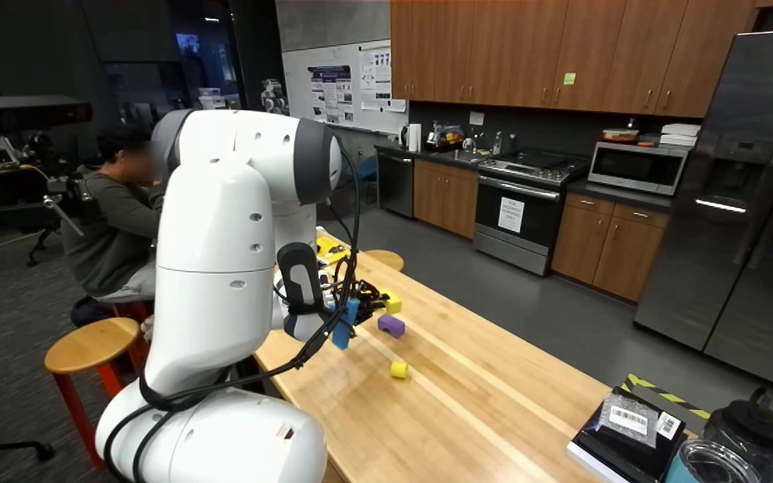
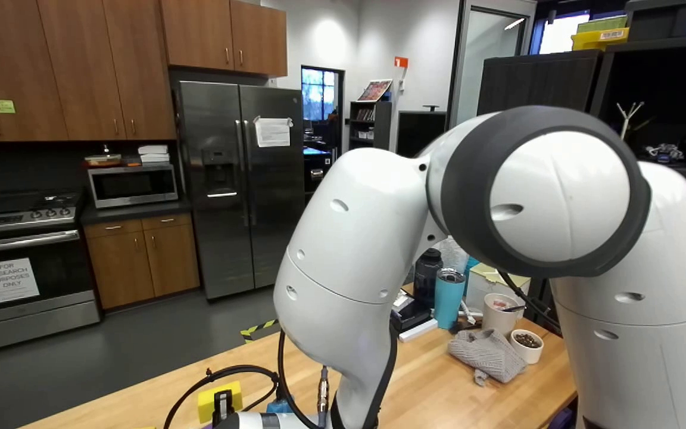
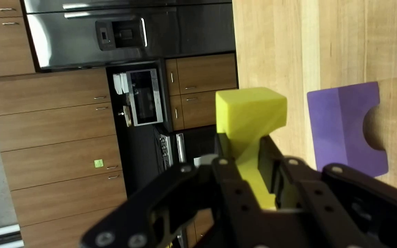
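A yellow block (image 3: 253, 110) with a curved cut-out is pinched between the two dark fingers of my gripper (image 3: 245, 146) in the wrist view. Its far end sticks out past the fingertips. On the wooden table to the right lies a purple arch block (image 3: 346, 127), apart from the gripper. An exterior view has the gripper (image 1: 374, 300) low over the table, the yellow block (image 1: 392, 302) at its tip and the purple arch (image 1: 391, 326) close by. A blue block (image 1: 344, 323) appears beside the wrist, partly covered by cables. Nearer the camera is a small yellow cylinder (image 1: 398, 369).
The table (image 1: 480, 402) carries a black box (image 1: 628, 429), a dark jar (image 1: 749, 429) and a teal tumbler (image 2: 449, 298) at one end. A grey cloth (image 2: 489, 354) and a small bowl (image 2: 526, 345) lie near them. Stools (image 1: 91, 345) stand beside the table.
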You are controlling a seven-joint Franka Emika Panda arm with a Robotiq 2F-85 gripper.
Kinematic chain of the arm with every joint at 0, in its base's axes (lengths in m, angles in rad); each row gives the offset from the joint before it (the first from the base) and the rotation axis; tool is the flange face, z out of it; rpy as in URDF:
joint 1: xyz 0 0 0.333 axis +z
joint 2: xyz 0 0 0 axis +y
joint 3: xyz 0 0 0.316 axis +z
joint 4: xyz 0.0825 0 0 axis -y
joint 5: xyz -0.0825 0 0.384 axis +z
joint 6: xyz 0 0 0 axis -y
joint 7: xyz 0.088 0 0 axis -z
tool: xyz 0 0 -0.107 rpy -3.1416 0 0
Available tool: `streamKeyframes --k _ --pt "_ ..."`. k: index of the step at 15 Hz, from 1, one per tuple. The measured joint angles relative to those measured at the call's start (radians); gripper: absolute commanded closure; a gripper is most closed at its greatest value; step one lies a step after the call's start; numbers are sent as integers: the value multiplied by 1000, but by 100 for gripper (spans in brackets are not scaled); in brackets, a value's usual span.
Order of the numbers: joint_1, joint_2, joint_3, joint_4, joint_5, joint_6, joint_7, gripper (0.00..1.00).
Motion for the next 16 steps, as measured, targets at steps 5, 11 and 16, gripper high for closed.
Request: streamKeyframes --k 5,11,16 --pt "4 23 11 12 -1 0 0 94" --pt "4 39 14 33 -2 5 0 76" --pt "4 46 14 33 -2 5 0 94"
